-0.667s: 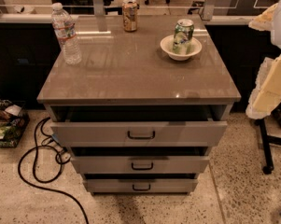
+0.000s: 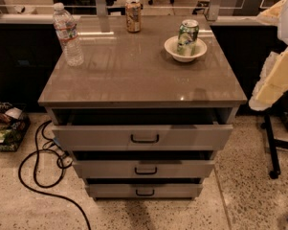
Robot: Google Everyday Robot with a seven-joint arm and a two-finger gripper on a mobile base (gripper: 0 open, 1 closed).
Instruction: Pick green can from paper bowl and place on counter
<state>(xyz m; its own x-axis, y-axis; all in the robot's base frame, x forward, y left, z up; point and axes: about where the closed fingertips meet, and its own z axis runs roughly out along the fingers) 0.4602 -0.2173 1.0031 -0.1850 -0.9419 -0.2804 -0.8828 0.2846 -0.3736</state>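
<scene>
The green can [image 2: 187, 36], green and white with a silver top, stands slightly tilted in the white paper bowl [image 2: 173, 50] at the back right of the glossy grey-brown counter [image 2: 134, 75]. The gripper itself is in view. Its open cream-white fingers show at the right edge, off the counter and to the right of the bowl.
A clear water bottle [image 2: 67, 35] stands at the back left and an orange-tan can [image 2: 133, 15] at the back middle. Three drawers [image 2: 143, 137] with black handles are pulled partly open below. A black cable [image 2: 43, 162] lies on the floor at left. A stand leg [image 2: 272, 147] is at right.
</scene>
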